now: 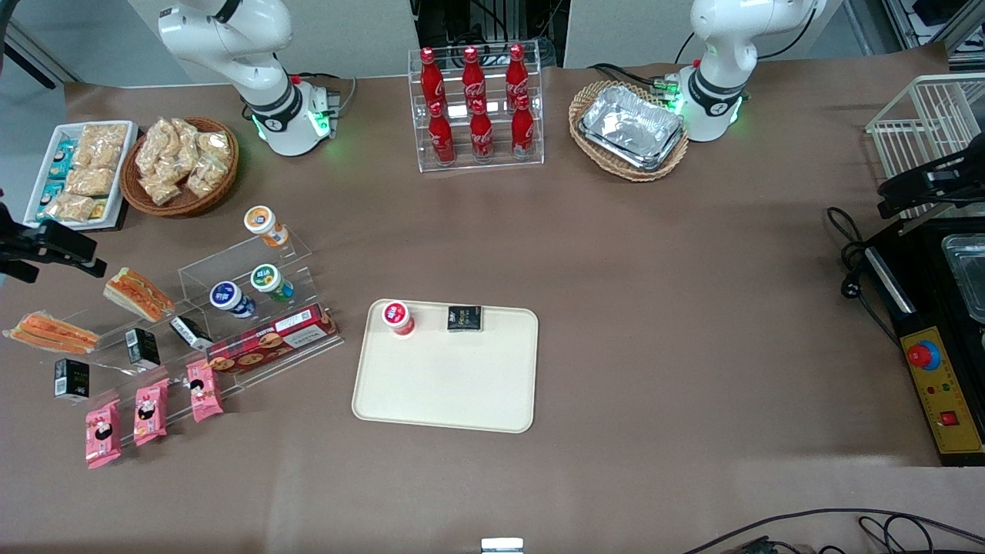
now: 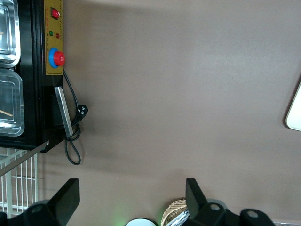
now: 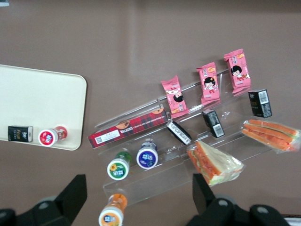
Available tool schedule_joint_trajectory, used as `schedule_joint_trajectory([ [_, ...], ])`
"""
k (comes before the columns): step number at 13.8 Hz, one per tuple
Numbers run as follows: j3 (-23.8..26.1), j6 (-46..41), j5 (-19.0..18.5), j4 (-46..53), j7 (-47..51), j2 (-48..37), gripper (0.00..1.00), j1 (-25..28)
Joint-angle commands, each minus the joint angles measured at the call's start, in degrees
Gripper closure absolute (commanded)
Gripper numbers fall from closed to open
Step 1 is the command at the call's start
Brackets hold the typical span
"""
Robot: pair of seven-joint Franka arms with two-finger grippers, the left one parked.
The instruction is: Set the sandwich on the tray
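Nearest the front camera, three pink packets point(image 1: 146, 411) lean along the lowest step of a clear stand point(image 1: 231, 308) at the working arm's end of the table; a small black box point(image 1: 71, 379) stands just beside them; on the steps above sit a long red box point(image 1: 271, 348), two more black boxes, and three lidded cups, blue point(image 1: 228, 297), green point(image 1: 269, 281) and orange point(image 1: 263, 224).

The tray point(image 1: 446, 385) lies flat near the table's middle, beside the stand; it holds only a red-lidded cup point(image 1: 398, 317) and a black packet point(image 1: 464, 318), both at its edge farther from the camera, apart from each other.

The sandwich point(image 1: 52, 333) rests on the stand's outer end, well apart from the tray; a wedge sandwich point(image 1: 138, 293) sits just beside it, a step higher.

The gripper point(image 3: 138, 197) hangs above the stand, fingers spread wide and holding nothing.

Farther off, a white dish point(image 1: 127, 154) carries snack bags and blue packets; a wicker basket point(image 1: 223, 181) beside it is heaped with wrapped snacks; a clear rack point(image 1: 477, 158) holds six red bottles; another basket point(image 1: 585, 104) holds stacked foil trays point(image 1: 632, 125).
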Motion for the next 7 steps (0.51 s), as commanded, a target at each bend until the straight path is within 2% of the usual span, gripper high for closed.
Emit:
schedule_joint_trajectory([
  [1,-0.16,0.46,0.37,-0.34,-9.36,-0.42,0.0,-4.2],
  [7,-0.16,0.64,0.55,-0.25,-25.89,0.98,0.0,-11.75],
])
